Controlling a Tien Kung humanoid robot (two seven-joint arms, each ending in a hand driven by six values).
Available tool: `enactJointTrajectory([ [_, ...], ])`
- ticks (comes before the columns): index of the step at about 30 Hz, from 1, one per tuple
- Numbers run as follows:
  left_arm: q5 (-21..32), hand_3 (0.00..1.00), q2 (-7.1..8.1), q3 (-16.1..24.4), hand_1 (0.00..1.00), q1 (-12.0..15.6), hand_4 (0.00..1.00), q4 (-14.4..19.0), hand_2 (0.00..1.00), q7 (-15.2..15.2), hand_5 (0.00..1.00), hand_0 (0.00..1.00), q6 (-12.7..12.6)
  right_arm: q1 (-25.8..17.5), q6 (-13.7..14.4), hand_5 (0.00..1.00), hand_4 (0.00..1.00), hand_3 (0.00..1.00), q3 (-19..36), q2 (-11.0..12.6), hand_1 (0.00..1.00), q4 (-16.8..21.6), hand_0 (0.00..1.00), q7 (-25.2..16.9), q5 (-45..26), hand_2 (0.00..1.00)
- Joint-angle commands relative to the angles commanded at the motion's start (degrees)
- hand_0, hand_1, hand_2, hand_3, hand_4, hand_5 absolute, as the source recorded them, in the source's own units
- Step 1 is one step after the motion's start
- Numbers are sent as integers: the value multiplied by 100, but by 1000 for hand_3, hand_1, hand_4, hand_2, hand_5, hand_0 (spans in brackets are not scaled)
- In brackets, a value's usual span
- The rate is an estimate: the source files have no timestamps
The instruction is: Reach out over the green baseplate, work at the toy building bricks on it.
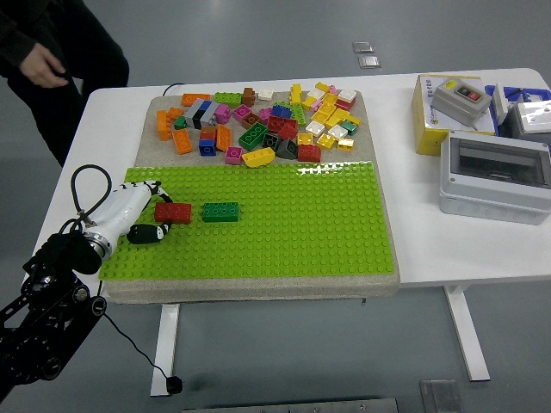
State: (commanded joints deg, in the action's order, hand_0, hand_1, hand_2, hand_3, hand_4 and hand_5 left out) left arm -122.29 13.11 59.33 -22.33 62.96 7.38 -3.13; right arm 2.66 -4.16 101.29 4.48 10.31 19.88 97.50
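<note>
The green baseplate lies on a beige board at the table's front. A red brick and a dark green brick sit on its left part, side by side with a small gap. My left hand, white with black fingertips, reaches over the plate's left edge. Its fingers curl around the red brick's left end, thumb below and fingers above. The dark green brick is untouched. Behind the plate lies a heap of loose bricks in many colours.
A grey electrical box, a yellow box with a switch unit and other parts stand at the table's right. A person in dark clothes stands at the far left, one hand hanging beside the table corner.
</note>
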Motion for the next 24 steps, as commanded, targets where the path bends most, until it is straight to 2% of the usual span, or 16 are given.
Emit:
enactJointTrajectory([
  [6, 12, 566, -100, -25, 922, -153, 596, -329, 916, -11, 176, 996, -9, 7, 3, 918, 305, 711, 30, 2, 627, 0, 692, -3, 18, 636],
  [12, 13, 568, -207, -31, 922, -242, 596, -502, 916, -14, 176, 995, -12, 8, 2, 917, 306, 711, 74, 3, 627, 0, 692, -4, 64, 636],
  [24, 17, 567, -285, -69, 922, -285, 601, -484, 916, 10, 182, 995, -6, 19, 12, 915, 308, 710, 113, -1, 627, 0, 693, -4, 93, 631],
])
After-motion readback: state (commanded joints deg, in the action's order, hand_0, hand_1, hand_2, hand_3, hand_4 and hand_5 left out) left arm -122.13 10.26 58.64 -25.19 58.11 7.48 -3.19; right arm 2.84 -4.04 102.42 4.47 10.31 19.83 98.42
